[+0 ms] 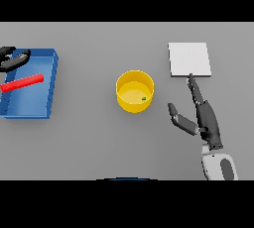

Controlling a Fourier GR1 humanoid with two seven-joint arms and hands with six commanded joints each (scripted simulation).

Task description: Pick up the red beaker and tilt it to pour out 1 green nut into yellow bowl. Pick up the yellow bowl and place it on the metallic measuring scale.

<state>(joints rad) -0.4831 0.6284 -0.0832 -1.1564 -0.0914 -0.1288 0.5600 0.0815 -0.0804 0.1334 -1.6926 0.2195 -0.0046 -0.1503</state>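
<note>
The yellow bowl (pixel 134 90) stands on the grey table at the centre, with one small green nut (pixel 144 98) inside near its right wall. The red beaker (pixel 22 83) lies on its side in the blue bin (pixel 49 88) at the left. The metallic scale (pixel 189 59), a flat pale square, lies at the back right. My right hand (pixel 206 118) is open to the right of the bowl, apart from it, fingers straight and reaching toward the scale's front edge, thumb spread toward the bowl. My left hand (pixel 12 58) shows at the far left edge over the bin's back corner, fingers relaxed, holding nothing.
The blue bin has raised walls and takes up the left side of the table. Bare grey table lies between the bin and the bowl, in front of the bowl, and between the bowl and the scale.
</note>
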